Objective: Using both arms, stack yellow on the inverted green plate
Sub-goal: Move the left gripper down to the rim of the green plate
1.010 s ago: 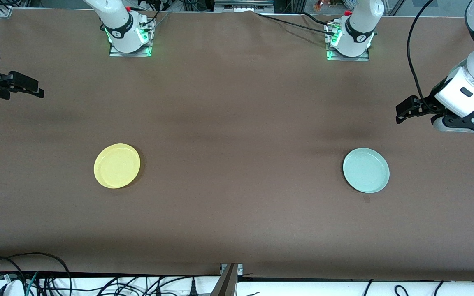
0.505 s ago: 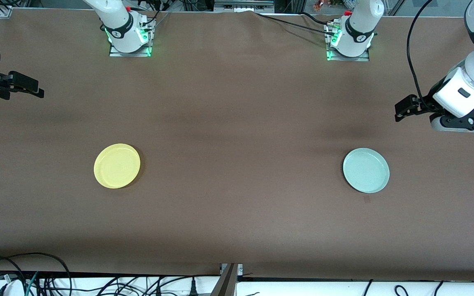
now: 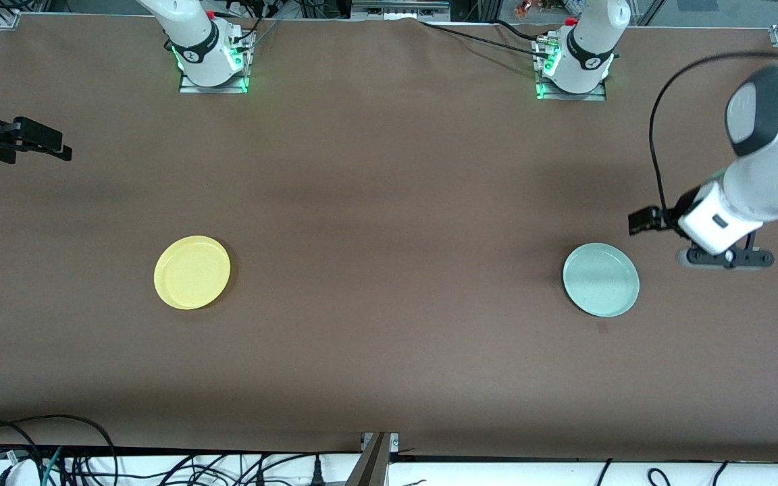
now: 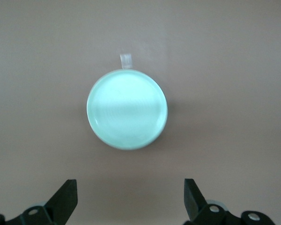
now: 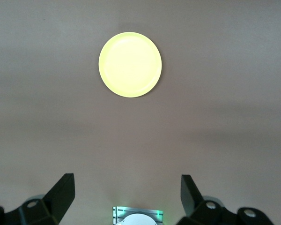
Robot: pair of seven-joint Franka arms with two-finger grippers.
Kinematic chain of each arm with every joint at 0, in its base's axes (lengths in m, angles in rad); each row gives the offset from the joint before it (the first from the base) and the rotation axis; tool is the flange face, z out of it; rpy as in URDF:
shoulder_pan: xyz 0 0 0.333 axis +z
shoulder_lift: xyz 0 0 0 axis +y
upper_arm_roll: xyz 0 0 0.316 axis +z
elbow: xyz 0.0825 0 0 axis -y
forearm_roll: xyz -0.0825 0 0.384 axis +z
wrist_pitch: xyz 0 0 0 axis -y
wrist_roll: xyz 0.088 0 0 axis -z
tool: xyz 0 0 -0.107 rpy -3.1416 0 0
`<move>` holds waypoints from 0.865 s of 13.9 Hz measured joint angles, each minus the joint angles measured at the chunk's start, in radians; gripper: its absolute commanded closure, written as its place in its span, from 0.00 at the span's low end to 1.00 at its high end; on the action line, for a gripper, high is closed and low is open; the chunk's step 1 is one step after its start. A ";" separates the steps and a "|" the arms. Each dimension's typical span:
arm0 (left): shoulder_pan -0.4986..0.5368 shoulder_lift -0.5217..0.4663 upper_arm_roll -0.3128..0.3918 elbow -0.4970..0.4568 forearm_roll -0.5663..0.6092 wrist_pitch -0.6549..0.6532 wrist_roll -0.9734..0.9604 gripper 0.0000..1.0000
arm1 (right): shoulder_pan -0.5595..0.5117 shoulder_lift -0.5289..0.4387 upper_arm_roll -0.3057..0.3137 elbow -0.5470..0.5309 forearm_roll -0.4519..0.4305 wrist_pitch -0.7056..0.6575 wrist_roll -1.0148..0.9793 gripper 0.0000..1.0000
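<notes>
The yellow plate (image 3: pixel 192 272) lies flat on the brown table toward the right arm's end; it also shows in the right wrist view (image 5: pixel 130 64). The pale green plate (image 3: pixel 600 279) lies flat toward the left arm's end and shows in the left wrist view (image 4: pixel 127 109). My left gripper (image 3: pixel 642 221) hangs open and empty over bare table beside the green plate, its jaws wide apart in its wrist view (image 4: pixel 130 201). My right gripper (image 3: pixel 44 142) waits open and empty at the table's edge, well away from the yellow plate; in its wrist view (image 5: pixel 127 199) the jaws are wide apart.
The two arm bases (image 3: pixel 212 57) (image 3: pixel 575 64) stand along the table's edge farthest from the front camera. A small piece of tape (image 3: pixel 602 327) lies just nearer to the camera than the green plate. Cables hang along the nearest edge (image 3: pixel 92 459).
My left arm has lowered its gripper some way, though it is still high above the table. The right arm and both plates have not moved.
</notes>
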 measured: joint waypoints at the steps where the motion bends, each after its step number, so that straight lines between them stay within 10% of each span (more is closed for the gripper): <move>1: 0.011 0.044 0.001 0.000 0.000 0.047 0.030 0.00 | 0.000 0.000 0.000 0.000 0.000 0.000 0.000 0.00; 12: 0.073 0.304 0.000 0.003 0.000 0.289 0.468 0.00 | 0.000 0.000 0.000 0.000 0.000 0.000 0.000 0.00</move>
